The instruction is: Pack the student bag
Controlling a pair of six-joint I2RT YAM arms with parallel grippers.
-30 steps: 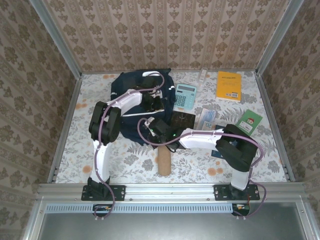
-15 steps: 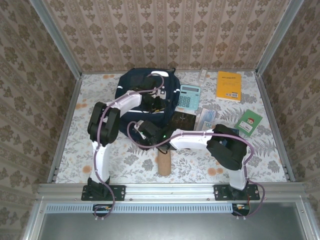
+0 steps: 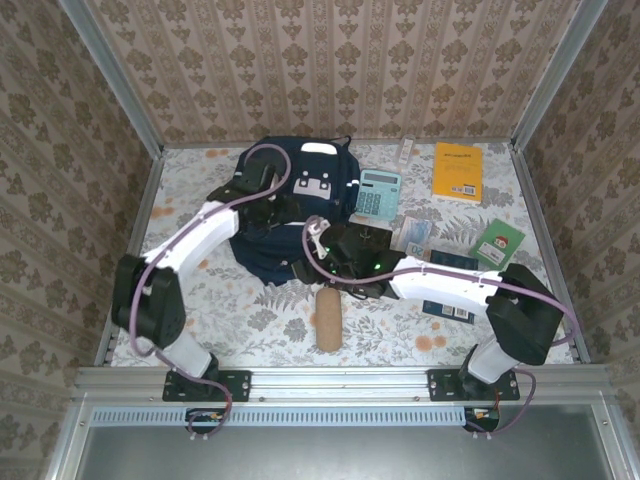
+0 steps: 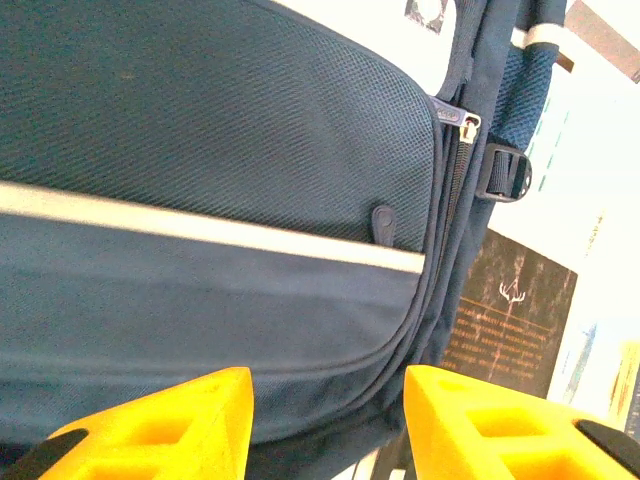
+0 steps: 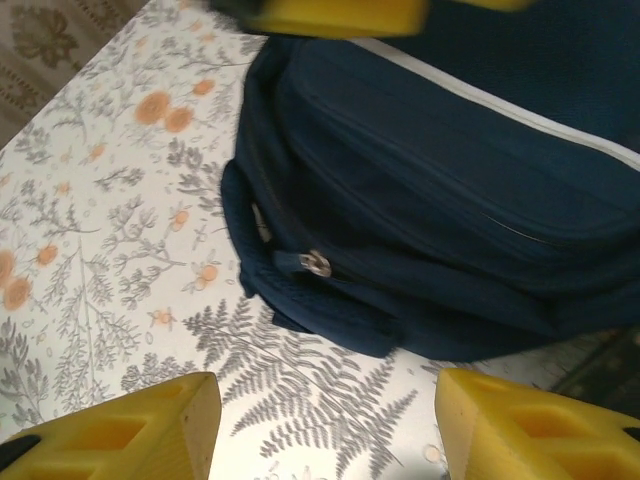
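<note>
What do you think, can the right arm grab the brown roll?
Probably yes. The brown roll lies uncovered on the table, close to the right tool, which is open and empty.

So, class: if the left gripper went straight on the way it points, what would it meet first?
Most likely the student bag: its navy front panel lies dead ahead of the left gripper, framed by its open jaws; how near is unclear.

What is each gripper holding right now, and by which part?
Nothing. The left gripper and the right gripper both stand open near the backpack, neither one gripping anything.
</note>
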